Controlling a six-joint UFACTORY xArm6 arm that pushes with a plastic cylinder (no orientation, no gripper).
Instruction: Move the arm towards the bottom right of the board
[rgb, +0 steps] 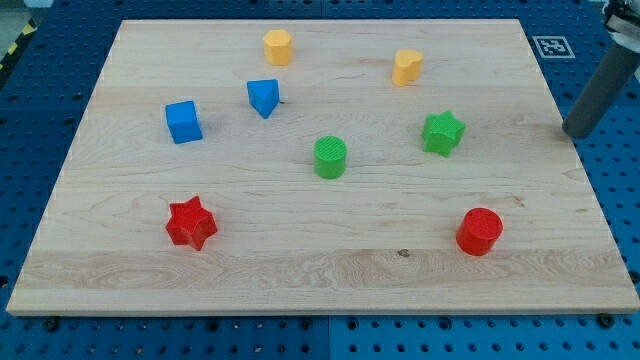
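Observation:
My tip (573, 133) is the lower end of a dark rod at the view's right, just off the right edge of the wooden board (320, 280). It touches no block. The nearest block is the green star (442, 132), well to the tip's left. The red cylinder (479, 231) lies below and left of the tip, near the board's bottom right. The green cylinder (330, 157) sits at the board's middle.
A red star (190, 222) lies at the lower left. A blue cube (183, 122) and a blue triangular block (263, 97) sit at the upper left. Two yellow blocks (278, 46) (406, 67) lie near the top. A blue pegboard (610, 200) surrounds the board.

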